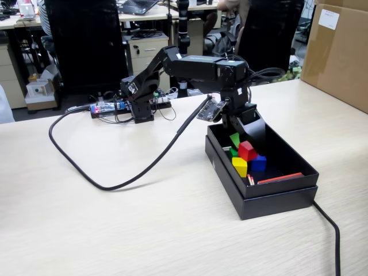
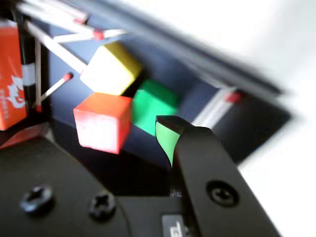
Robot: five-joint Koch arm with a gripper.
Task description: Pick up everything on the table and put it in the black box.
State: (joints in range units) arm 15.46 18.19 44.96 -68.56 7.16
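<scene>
The black box (image 1: 276, 192) stands on the table (image 1: 115, 224) right of centre in the fixed view. Inside it lie the green cube (image 1: 234, 140), the red cube (image 1: 247, 150), the blue cube (image 1: 259, 163) and the yellow cube (image 1: 240, 167), bunched together with the red one resting highest. My gripper (image 1: 240, 127) hangs open just above the box's far end, holding nothing. In the wrist view the red cube (image 2: 103, 123), yellow cube (image 2: 111, 69) and green cube (image 2: 153, 106) lie beyond my green-padded finger (image 2: 192, 148), which touches none of them. The blue cube is hidden there.
An orange matchbox (image 1: 280, 179) and loose matches (image 1: 250, 180) lie at the box's near end. A black cable (image 1: 144, 169) loops over the table from the arm's base. Another cable (image 1: 330, 230) runs off the front right. A brown carton (image 1: 339, 52) stands at the far right.
</scene>
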